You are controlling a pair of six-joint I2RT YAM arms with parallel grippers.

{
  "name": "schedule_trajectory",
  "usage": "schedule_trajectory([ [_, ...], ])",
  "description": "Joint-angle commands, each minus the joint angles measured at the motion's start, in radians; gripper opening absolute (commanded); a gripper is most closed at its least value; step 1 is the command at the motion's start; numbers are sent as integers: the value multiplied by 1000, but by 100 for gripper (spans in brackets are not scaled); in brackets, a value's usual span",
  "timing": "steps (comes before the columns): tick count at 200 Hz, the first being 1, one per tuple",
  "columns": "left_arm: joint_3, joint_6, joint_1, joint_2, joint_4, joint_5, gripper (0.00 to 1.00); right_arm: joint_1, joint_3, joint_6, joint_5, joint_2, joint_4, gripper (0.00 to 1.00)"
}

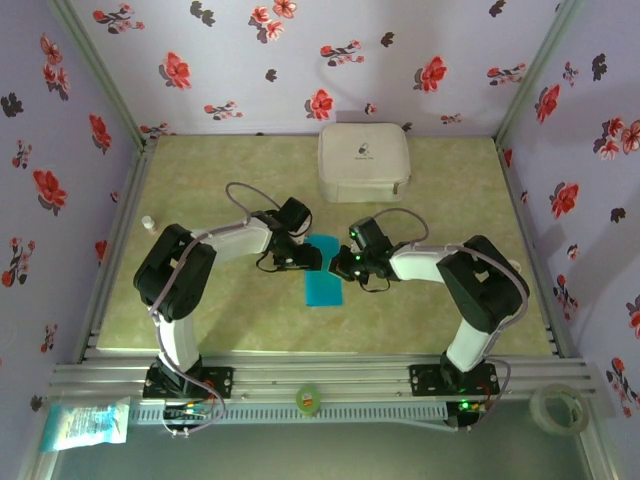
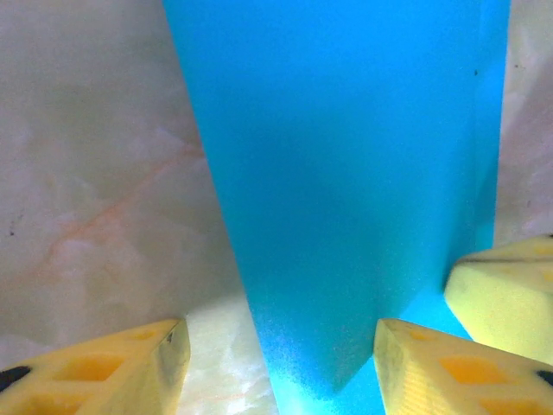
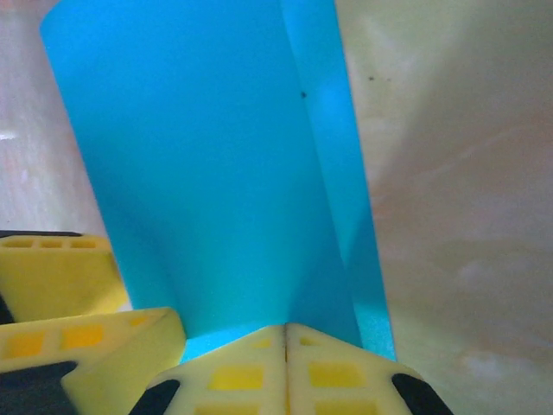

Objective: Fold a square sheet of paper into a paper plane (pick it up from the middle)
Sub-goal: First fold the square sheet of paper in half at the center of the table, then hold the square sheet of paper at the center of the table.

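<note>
Where the two arms meet at mid-table, the following stands.

Item: square sheet of paper (image 1: 322,280), turquoise, lying between the gripper tips, in front of the white case (image 1: 364,162) and apart from it. From above it reads as a narrow strip rather than a square. I judge it doubled or bowed along its middle; which, I cannot tell.

Item: right gripper (image 3: 285,333), fingers pressed together with no gap. The sheet's near edge runs into their tips, and two faces of paper rise from that point in a shallow V. Judged: pinched on the sheet at its middle line.

Item: left gripper (image 2: 281,341), jaws apart, one finger over bare table (image 2: 95,173), the other over blue. It holds nothing.

Progress: early. At most the centre crease is under way. No pointed nose, no layered wings; corner folds and wing folds are all left to do.

Views compared: the overhead camera gives the layout, both arms and the case, but the fingertips are too small to read there. The right wrist camera settles the closed pinch and shows the left gripper's yellow fingers (image 3: 60,277) alongside. The left wrist camera shows the gap between its own fingers and a shadowed fold line down the sheet.
</note>
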Motion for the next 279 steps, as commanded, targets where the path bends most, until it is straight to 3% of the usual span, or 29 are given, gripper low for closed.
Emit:
schedule_trajectory([
  [1,-10,-25,-14,-20,46,13,60,2,-10,15,23,25,-13,6],
  [48,-121,-139,11,-143,178,22,65,2,-34,38,21,26,29,6],
  [81,-163,-190,17,-137,221,47,64,3,-41,64,12,33,72,7],
  [158,-213,-242,20,-103,284,48,55,3,-53,74,-1,27,94,9],
  [203,-221,-217,20,-90,269,8,50,1,-67,119,-22,-4,213,19],
  [223,-220,-202,19,-92,250,-8,50,-1,-76,128,28,-90,219,28],
  [256,-222,-198,18,-94,250,-8,50,-26,-106,82,239,-280,1,29],
  [279,-218,-178,18,-95,241,-7,50,-66,-183,101,305,-385,-23,29],
])
